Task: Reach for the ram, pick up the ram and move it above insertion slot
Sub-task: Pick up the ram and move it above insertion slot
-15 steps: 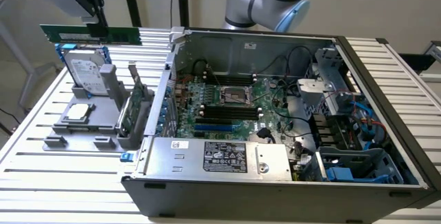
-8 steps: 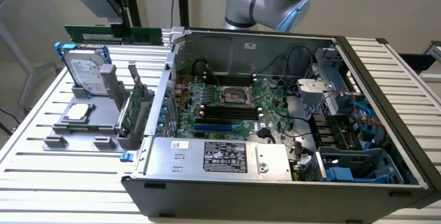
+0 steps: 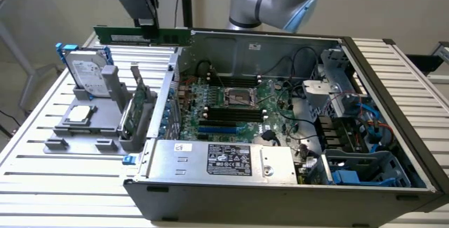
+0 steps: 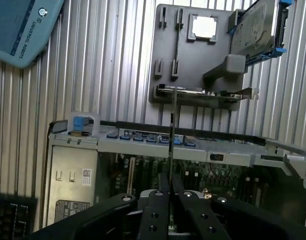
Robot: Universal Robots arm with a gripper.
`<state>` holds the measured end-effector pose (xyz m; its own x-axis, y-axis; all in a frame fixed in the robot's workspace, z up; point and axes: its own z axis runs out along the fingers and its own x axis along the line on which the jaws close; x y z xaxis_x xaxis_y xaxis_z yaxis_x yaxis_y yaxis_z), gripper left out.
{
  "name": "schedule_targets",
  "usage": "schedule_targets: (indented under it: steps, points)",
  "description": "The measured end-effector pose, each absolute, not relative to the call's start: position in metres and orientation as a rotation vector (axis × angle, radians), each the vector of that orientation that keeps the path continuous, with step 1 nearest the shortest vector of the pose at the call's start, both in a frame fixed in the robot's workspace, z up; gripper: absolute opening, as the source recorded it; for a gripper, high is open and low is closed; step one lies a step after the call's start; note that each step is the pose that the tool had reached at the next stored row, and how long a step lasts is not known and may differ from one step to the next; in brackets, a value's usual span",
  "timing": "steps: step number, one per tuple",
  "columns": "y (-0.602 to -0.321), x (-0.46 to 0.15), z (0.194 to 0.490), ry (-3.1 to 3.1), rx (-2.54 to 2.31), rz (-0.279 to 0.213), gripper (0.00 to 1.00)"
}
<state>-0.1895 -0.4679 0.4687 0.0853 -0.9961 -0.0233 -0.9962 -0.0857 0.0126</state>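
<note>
Green stick: the ram [image 3: 142,35], held level in the air above the case's upper edge on the exterior view's left; edge-on in the wrist view [image 4: 171,145]
Gripper [image 3: 148,27]: clamped on the ram from above; black fingers [image 4: 155,210] pinch its edge
Computer case [image 3: 393,133]: open; motherboard [image 3: 235,107] exposed
Grey holder [image 3: 81,128]: beside the case; holds a hard drive [image 3: 88,73] and an expansion card [image 3: 136,110]

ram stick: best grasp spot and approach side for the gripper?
Take the ram at mid-length on its top long edge, coming from above, pinching the two flat faces. It is thin and long, so a centred pinch balances it and leaves the bottom edge free. The gripper holds it that way now, level, above the middle of the open case's left rim.
</note>
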Motion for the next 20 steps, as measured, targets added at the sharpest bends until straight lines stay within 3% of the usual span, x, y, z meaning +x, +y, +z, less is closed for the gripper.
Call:
schedule_targets:
  steps: [20]
  points:
    - [-0.405,-0.129,0.445,2.120,-2.310,0.040,0.14]
